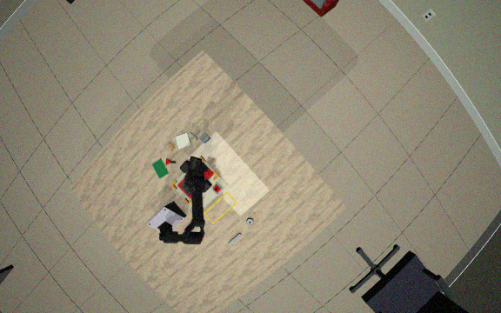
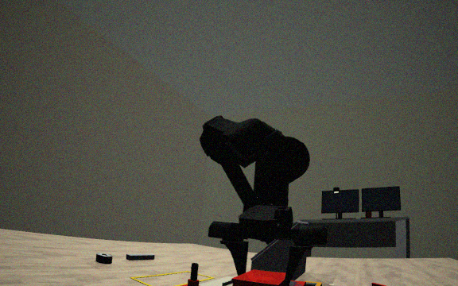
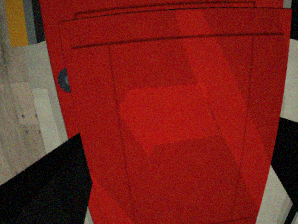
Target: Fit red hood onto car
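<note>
The red hood (image 2: 261,276) (image 3: 175,65) is between the fingers of my gripper (image 2: 265,276) (image 3: 178,133), which is shut on its two sides. The hood's flat top fills most of the wrist view. A dark round spot (image 3: 64,81) shows at its left edge; whether it is a peg or a hole is unclear. In the top view the arm stands over the jig (image 1: 174,185), with red parts showing on both sides of the gripper. The chassis, engine block and pegs cannot be made out, and the gap between hood and deck is hidden.
A small red block (image 1: 217,189) with a black post (image 2: 194,272) stands beside the jig. A yellow outlined rectangle (image 1: 209,218) lies near it. A green sheet (image 1: 160,168), a white square (image 1: 183,141), a round part (image 1: 250,221) and a grey bar (image 1: 234,239) lie around.
</note>
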Robot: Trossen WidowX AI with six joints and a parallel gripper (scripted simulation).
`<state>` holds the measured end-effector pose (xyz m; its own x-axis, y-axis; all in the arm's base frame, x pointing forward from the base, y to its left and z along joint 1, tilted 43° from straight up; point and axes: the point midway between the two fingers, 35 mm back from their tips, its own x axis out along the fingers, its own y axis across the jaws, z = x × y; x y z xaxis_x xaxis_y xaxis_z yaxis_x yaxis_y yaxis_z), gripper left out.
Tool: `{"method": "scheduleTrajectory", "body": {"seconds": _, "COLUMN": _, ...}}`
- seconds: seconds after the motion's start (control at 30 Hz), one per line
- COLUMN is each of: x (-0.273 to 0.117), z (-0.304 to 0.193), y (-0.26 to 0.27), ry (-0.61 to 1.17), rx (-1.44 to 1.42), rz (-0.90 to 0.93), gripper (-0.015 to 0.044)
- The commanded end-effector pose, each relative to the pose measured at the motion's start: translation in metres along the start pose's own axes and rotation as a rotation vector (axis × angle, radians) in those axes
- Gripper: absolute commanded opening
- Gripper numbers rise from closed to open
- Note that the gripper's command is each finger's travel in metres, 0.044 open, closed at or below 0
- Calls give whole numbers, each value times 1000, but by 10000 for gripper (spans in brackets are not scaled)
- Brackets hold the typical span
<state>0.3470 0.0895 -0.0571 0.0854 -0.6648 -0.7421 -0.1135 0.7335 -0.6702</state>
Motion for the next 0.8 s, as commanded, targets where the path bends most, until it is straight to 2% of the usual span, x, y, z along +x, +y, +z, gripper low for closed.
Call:
{"method": "scheduleTrajectory", "body": {"seconds": 0.0, "x": 2, "z": 0, "y": 0, "ry": -2, "rx": -3, "rz": -4, "gripper": 0}}
{"method": "scheduleTrajectory", "body": {"seconds": 0.43, "x": 4, "z": 0, "y": 0, "ry": 0, "rx": 0, "rz": 0, "gripper": 0}}
{"method": "scheduleTrajectory", "body": {"seconds": 0.77, "x": 4, "z": 0, "y": 0, "ry": 0, "rx": -1, "rz": -1, "gripper": 262}}
